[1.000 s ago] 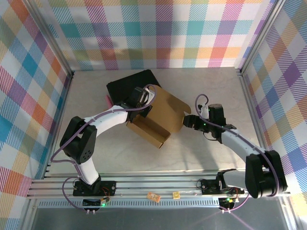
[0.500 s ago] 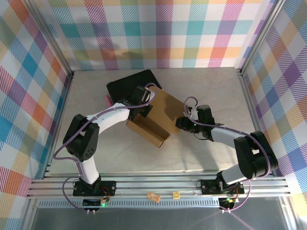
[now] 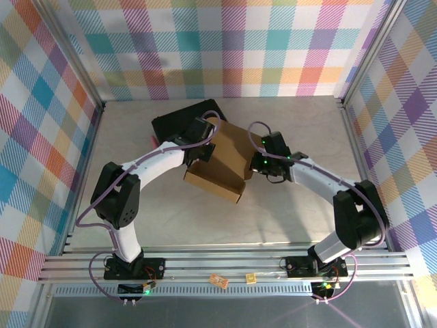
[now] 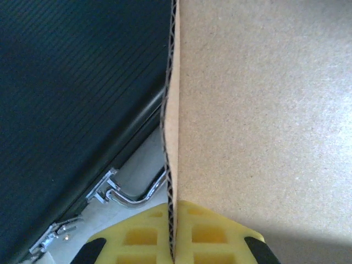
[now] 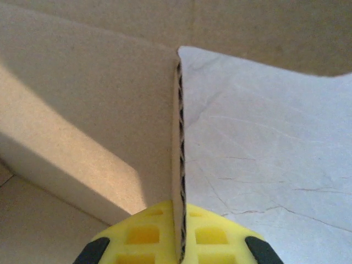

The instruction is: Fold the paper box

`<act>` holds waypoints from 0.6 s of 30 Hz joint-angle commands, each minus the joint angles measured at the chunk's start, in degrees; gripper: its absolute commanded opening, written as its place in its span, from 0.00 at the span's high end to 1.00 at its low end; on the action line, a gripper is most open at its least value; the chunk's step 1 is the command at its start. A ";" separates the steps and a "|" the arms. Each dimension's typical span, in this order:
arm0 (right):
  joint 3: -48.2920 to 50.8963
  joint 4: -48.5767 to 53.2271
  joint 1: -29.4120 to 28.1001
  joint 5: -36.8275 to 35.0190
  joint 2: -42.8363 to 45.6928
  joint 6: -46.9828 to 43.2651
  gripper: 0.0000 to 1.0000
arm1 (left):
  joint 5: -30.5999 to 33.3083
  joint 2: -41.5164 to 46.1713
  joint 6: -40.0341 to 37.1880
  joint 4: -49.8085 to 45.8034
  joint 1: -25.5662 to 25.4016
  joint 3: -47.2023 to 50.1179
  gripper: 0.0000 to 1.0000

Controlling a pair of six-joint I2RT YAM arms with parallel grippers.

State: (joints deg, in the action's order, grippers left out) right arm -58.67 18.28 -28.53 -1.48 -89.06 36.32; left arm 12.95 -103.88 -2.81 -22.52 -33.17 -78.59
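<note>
Right arm: over the last second the right gripper (image 3: 255, 165) came in from the open table (image 3: 300, 130) on the right, where its jaws had stood spread, and pressed together on the right-hand flap (image 5: 110, 110) of the paper box (image 3: 222, 164). Wrist view confirmed it: the corrugated edge ran straight down between the two yellow pads, board held upright. Left arm: no change in grip. The left gripper (image 4: 171, 245) stayed pinched on the box's far-left cardboard edge, just beside the black case (image 4: 71, 82) with its metal latch in view. The box sat mid-table, directly in front of the case, front wall already standing. Seen from above, the large panel that had spread out to the right with its rounded tab now looked drawn in toward the body, so the outline was narrower. Judgement: both arms now have hold of the sheet, so the fold can go ahead, probably by swinging the right flap over or tucking it. The job looked partway done, with the lid not yet closed.
</note>
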 commanded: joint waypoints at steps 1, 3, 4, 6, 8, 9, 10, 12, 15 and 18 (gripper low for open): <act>-9.54 18.69 -4.07 -12.91 -4.58 5.18 1.00 | 1.72 0.96 5.30 -4.33 -2.71 -2.13 1.00; -15.60 26.93 -6.86 -18.14 -8.01 10.60 1.00 | 3.85 0.78 7.46 -5.41 -3.88 -2.69 1.00; -18.38 31.19 -8.10 -20.38 -9.63 14.23 1.00 | 4.58 0.78 8.06 -5.44 -4.59 -2.69 1.00; -22.75 37.16 -10.32 -23.09 -11.98 20.32 1.00 | 6.82 0.61 9.47 -5.64 -5.94 -2.84 1.00; -26.42 40.34 -12.16 -24.56 -13.77 24.16 1.00 | 9.33 0.19 11.55 -6.42 -6.97 -3.28 1.00; -28.01 41.12 -13.15 -25.20 -14.42 25.55 1.00 | 9.90 -0.05 12.93 -6.82 -7.16 -3.56 1.00; -29.22 41.41 -13.91 -25.59 -15.01 26.76 1.00 | 10.31 -0.03 14.48 -6.79 -7.33 -3.42 1.00; -30.47 40.20 -14.83 -25.22 -15.76 27.31 1.00 | 10.82 0.16 16.97 -5.78 -7.44 -2.64 1.00; -31.22 39.58 -15.13 -25.66 -16.26 28.63 1.00 | 12.18 0.17 19.59 -5.43 -7.44 -2.30 1.00; -31.12 38.48 -15.05 -27.43 -15.77 27.99 1.00 | 13.91 0.16 21.02 -4.73 -7.38 -2.32 1.00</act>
State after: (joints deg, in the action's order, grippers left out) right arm -87.57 57.52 -41.56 -25.61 -104.18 62.02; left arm 22.46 -103.88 13.67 -27.90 -38.33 -79.77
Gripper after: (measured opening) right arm 0.045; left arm 0.061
